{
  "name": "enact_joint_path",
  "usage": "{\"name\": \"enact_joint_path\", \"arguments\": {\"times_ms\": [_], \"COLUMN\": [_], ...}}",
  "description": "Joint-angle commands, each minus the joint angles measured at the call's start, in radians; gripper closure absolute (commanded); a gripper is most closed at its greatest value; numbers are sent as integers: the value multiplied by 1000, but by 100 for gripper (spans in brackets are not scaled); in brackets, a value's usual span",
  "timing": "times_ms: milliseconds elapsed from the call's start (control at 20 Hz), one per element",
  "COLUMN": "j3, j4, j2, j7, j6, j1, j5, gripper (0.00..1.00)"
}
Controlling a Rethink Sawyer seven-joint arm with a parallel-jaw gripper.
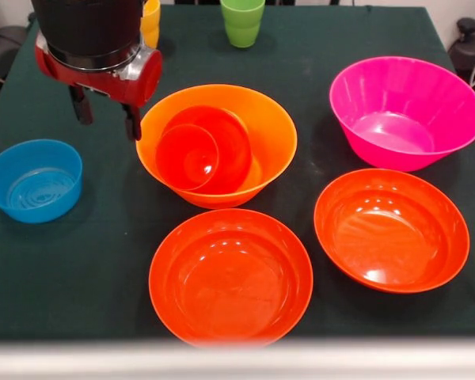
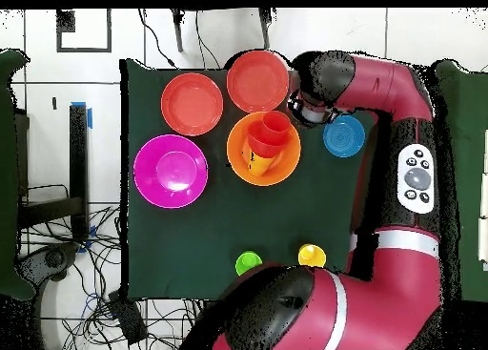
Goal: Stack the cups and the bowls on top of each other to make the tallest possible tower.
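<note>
My gripper (image 1: 107,115) hangs open and empty well above the table, between the small blue bowl (image 1: 33,180) and the large orange bowl (image 1: 271,136). The orange bowl holds red-orange cups (image 1: 226,134), lying tilted. A large magenta bowl (image 1: 404,111) stands at the right. Two wide red-orange bowls (image 1: 231,275) (image 1: 392,229) sit empty at the front. A green cup (image 1: 242,22) and a yellow cup (image 1: 150,20) stand at the far side, the yellow one partly hidden behind my wrist.
The table has a dark green cloth (image 1: 103,261); its front edge runs along the bottom of the front view. In the overhead view my arm (image 2: 381,89) reaches past the blue bowl (image 2: 343,135), beside the orange bowl (image 2: 286,167).
</note>
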Motion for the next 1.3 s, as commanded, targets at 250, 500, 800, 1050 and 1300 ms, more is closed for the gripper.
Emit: {"name": "enact_joint_path", "arguments": {"times_ms": [250, 500, 800, 1050, 1300], "j3": [55, 48, 34, 27, 20], "j4": [-31, -43, -45, -35, -29], "j2": [54, 66, 74, 74, 95], "j7": [-35, 0, 21, 27, 22], "j6": [72, 72, 66, 57, 49], "j1": [49, 70, 86, 91, 88], "j5": [31, 47, 66, 75, 79], "gripper": [0, 0, 0, 0, 0]}}
